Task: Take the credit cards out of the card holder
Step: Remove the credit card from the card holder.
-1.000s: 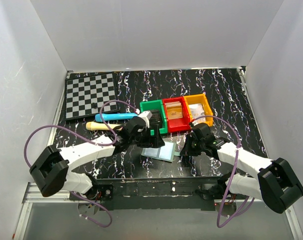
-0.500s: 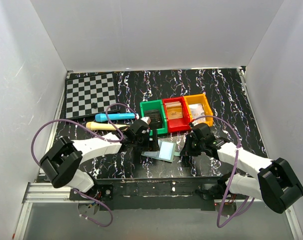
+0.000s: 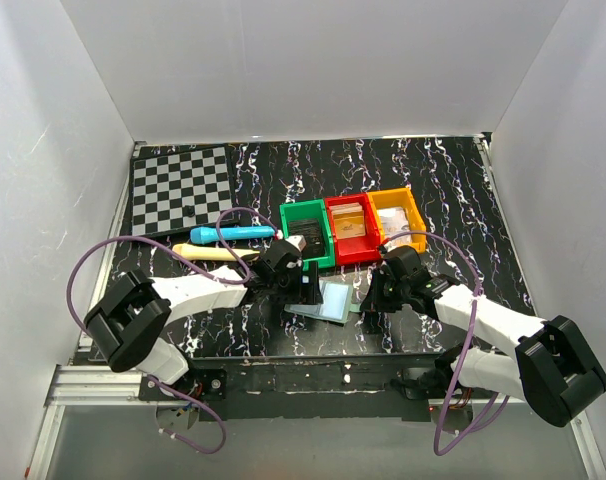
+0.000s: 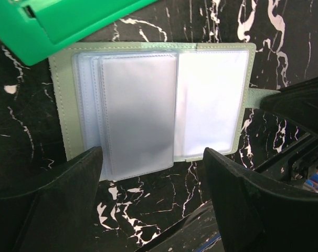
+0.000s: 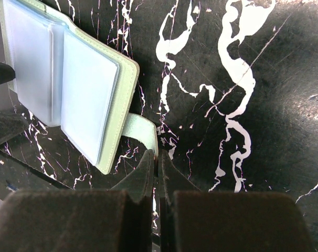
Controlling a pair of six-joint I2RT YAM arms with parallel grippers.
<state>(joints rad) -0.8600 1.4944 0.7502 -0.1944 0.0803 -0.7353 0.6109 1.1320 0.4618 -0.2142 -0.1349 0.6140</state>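
Note:
The card holder lies open on the black marbled table, grey-green with pale-blue glossy panels, just in front of the green bin. The left wrist view shows it with its panels looking blank; no dark credit card shows in it. My left gripper hovers over its left half, open and empty. My right gripper is at the holder's right edge, shut on the small side tab, with the fingertips pressed together. A dark flat item lies in the green bin; I cannot tell whether it is a card.
Green, red and orange bins stand in a row behind the holder. A blue marker and a cream stick lie to the left. A chessboard sits at the back left. White walls enclose the table.
My left gripper has moved down over the holder's left half. The right gripper has stayed on the tab.

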